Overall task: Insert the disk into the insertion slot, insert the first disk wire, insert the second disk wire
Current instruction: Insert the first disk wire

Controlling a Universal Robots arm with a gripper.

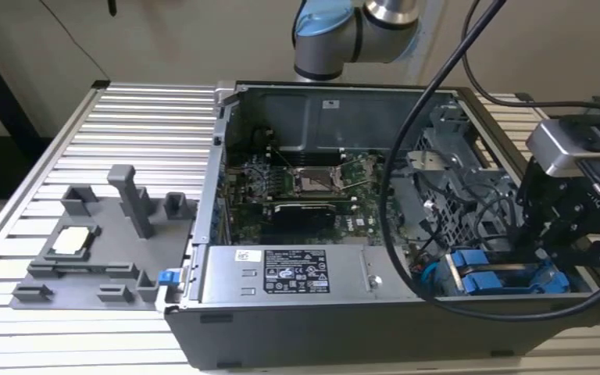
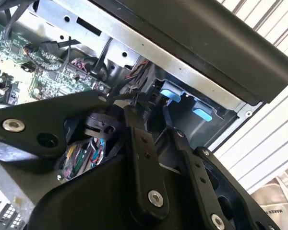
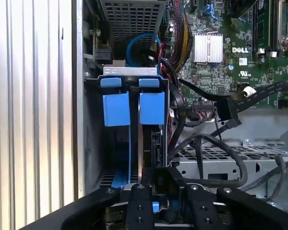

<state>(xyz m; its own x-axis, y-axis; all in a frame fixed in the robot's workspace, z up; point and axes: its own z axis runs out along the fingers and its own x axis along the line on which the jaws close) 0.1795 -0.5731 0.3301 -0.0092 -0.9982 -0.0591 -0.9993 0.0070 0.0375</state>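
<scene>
The gripper [image 3: 156, 186] hangs low over the corner of the open computer case [image 1: 383, 332] on the exterior view's right [image 1: 555, 242], and its jaws are only slightly open. Straight ahead of it in the first wrist view, the disk [image 3: 151, 143] stands on edge inside the insertion slot [image 3: 92, 139], its blue carrier end at the far end of the bay, just beside the second blue carrier [image 3: 116, 109]. Black cables [image 3: 206, 140] loop near the bay, the motherboard [image 3: 230, 62] lies beyond, and the case rests on a slatted table [image 1: 144, 109].
</scene>
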